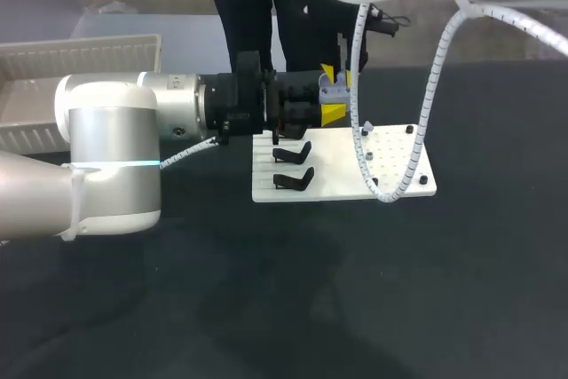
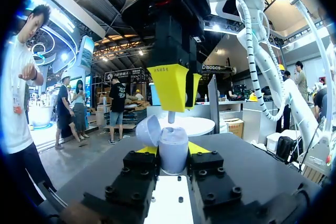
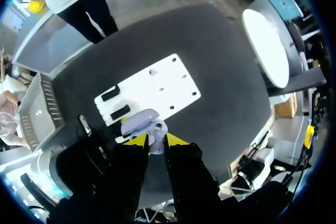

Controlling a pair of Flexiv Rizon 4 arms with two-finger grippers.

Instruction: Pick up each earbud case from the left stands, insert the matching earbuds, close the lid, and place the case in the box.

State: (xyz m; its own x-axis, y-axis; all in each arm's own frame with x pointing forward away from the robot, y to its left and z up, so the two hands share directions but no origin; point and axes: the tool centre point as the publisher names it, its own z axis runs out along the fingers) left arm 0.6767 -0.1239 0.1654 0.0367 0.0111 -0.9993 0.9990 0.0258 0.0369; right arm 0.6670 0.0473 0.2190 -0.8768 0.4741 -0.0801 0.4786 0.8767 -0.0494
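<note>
Head view: your left gripper grasps the open earbud case above the desk, steadying it. Left wrist view: the right gripper pinches an earbud directly over the case. Right wrist view: the case sits just ahead of its fingertips, apparently lined up for insertion.

A: What's clamped in the left gripper?
B: A lavender earbud case, upright, lid open.
A: Above it?
B: The right gripper, pinching a white earbud just over the opening.
</note>
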